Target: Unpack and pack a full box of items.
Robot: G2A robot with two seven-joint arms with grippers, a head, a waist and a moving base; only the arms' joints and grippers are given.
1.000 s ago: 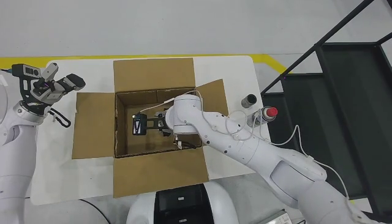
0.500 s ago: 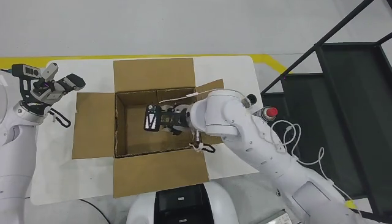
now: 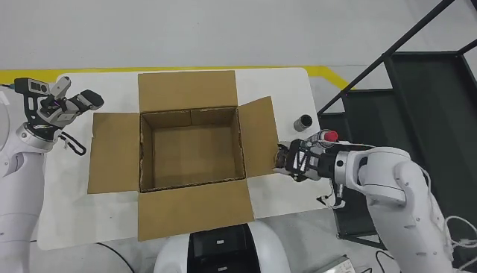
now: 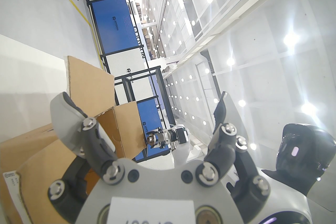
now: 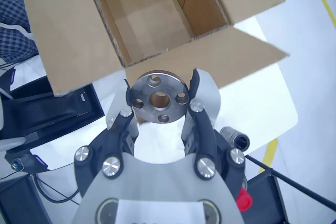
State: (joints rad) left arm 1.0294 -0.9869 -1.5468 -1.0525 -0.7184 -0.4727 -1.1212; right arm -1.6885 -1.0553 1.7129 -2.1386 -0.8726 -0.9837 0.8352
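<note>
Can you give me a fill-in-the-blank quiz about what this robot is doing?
The left gripper is ____, while the right gripper is shut on the metal flange.
The flange has ____ small holes around its centre.
The cap beside the cylinder is coloured ____.
Missing words: open; four; red.

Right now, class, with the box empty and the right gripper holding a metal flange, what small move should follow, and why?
Probably lower the flange onto the bare table and release it: the right gripper holds it outside the box, above the table, near the cylinder standing there.
</note>
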